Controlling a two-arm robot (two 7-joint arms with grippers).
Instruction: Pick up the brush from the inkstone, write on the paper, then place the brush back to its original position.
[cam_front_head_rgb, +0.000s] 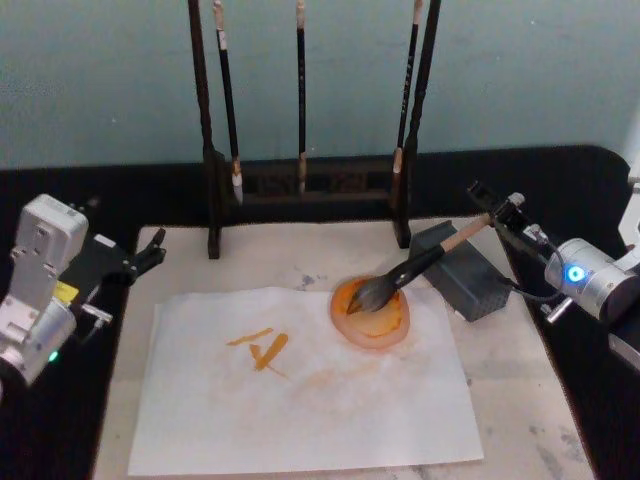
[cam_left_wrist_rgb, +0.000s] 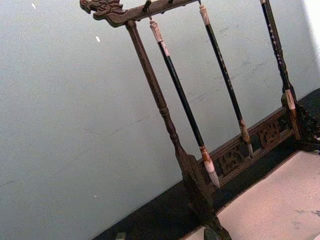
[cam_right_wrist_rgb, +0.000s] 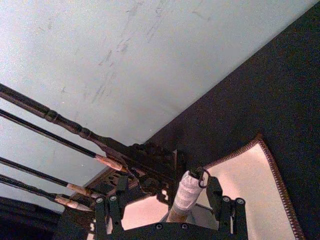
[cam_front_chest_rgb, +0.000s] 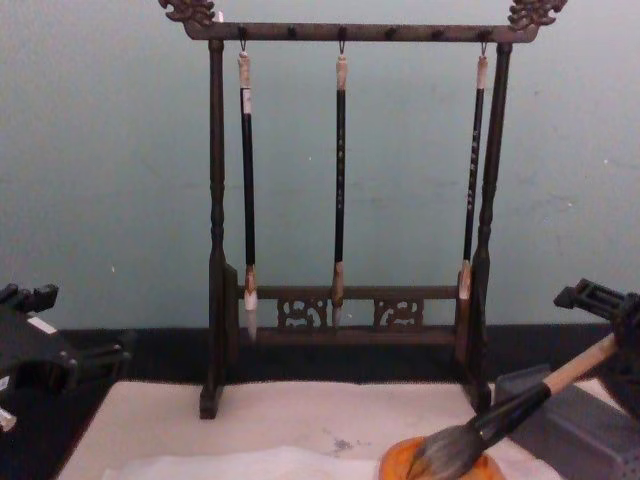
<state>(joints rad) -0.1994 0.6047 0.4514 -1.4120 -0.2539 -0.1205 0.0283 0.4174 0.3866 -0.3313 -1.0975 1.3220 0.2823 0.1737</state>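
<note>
The brush (cam_front_head_rgb: 420, 265) lies slanted, its grey tuft in a shallow orange dish (cam_front_head_rgb: 372, 320) and its tan handle leaning over the dark grey inkstone (cam_front_head_rgb: 468, 282). My right gripper (cam_front_head_rgb: 493, 208) stands open around the handle's looped end (cam_right_wrist_rgb: 189, 186), and a gap shows beside the handle in the right wrist view. The paper (cam_front_head_rgb: 300, 400) lies on the beige mat (cam_front_head_rgb: 525, 400) and bears orange strokes (cam_front_head_rgb: 262, 348). My left gripper (cam_front_head_rgb: 150, 252) is parked at the mat's left edge, open and holding nothing.
A dark wooden rack (cam_front_head_rgb: 300, 188) stands at the back of the mat. Three thin black-shafted brushes (cam_front_chest_rgb: 340, 180) hang from it. The dish overlaps the paper's far right corner. Black tabletop (cam_front_head_rgb: 60, 420) surrounds the mat.
</note>
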